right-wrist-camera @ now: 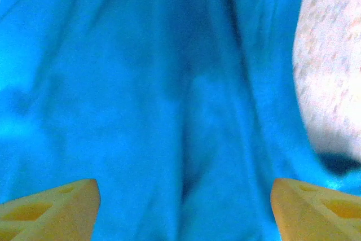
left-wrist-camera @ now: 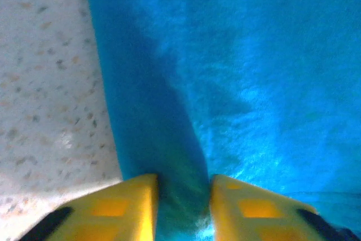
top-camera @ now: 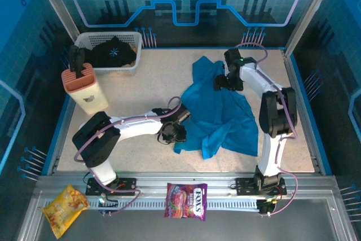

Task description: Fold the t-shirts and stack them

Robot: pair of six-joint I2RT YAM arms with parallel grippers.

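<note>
FOX'S bag is lying nearest. Left gripper is pinching the left edge of teal shirt, bare table beside; right gripper is gaping open over its far end. Black shirt is sitting in basket.

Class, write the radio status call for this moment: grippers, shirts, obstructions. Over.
Left gripper jaws pinched on teal t-shirt fold. Right gripper jaws open over it. Black t-shirt in basket. No obstruction seen.

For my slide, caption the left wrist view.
Left gripper pinches the teal shirt at its edge, beside speckled table.
</note>
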